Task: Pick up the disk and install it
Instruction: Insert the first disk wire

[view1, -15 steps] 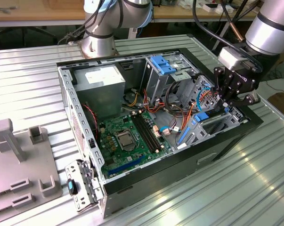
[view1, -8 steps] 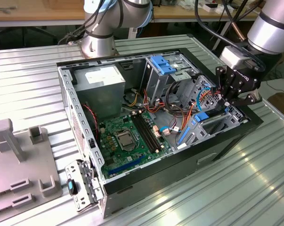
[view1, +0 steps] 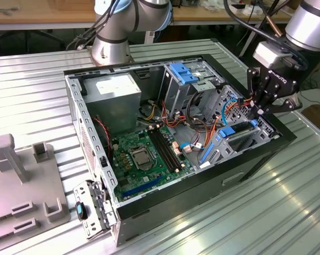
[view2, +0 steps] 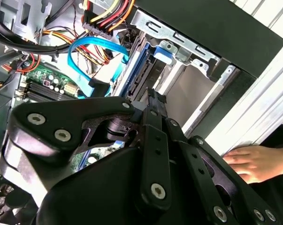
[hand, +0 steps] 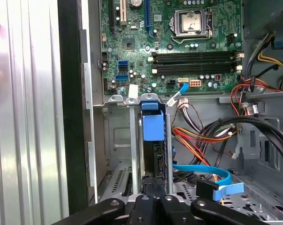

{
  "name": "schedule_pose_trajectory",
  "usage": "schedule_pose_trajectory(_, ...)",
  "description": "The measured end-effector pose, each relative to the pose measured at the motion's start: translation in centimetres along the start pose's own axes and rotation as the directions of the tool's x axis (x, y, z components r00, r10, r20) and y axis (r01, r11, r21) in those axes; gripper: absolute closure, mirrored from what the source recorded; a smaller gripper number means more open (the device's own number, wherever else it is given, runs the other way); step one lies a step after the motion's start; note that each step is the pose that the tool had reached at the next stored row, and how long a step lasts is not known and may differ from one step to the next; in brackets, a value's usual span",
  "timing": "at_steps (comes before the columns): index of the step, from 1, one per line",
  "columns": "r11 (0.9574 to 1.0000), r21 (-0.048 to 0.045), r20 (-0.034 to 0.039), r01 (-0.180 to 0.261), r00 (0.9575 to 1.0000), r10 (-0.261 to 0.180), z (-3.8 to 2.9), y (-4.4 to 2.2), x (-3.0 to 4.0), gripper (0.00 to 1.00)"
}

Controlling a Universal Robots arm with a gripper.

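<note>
Shut beside the disk (hand: 156,159), the hand (hand: 153,186) sits in the bay (hand: 114,140).

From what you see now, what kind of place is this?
Probably a robotics lab or test workshop: an open black computer case lies on a ribbed silver metal table, and a grey robot arm is mounted beside it.

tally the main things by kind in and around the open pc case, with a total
computer case: 1
motherboard: 1
power supply: 1
disk: 1
gripper: 1
hand: 1
total: 6
</note>
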State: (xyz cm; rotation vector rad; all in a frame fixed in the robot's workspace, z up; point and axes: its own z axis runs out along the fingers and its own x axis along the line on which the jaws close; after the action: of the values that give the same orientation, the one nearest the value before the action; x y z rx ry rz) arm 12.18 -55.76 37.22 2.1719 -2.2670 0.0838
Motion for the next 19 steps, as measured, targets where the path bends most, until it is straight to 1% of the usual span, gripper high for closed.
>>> schedule_pose_trajectory(4, 1.0000, 0.0000, -0.0005, 0.000, 1.0000, 0.000, -0.50, -0.02, 0.01, 0.89)
schedule_pose_trajectory(12, 1.0000, 0.0001, -0.0008, 0.000, 1.0000, 0.000, -0.52, -0.02, -0.03, 0.89)
schedule_pose_trajectory(15, 1.0000, 0.0001, -0.0007, 0.000, 1.0000, 0.000, -0.52, -0.06, -0.30, 0.89)
schedule_pose_trajectory(17, 1.0000, 0.0000, -0.0012, 0.000, 1.0000, 0.000, -0.53, -0.11, -0.67, 0.89)
schedule_pose_trajectory(19, 1.0000, 0.0001, -0.0019, 0.001, 1.0000, -0.001, -0.54, -0.21, -0.86, 0.89)
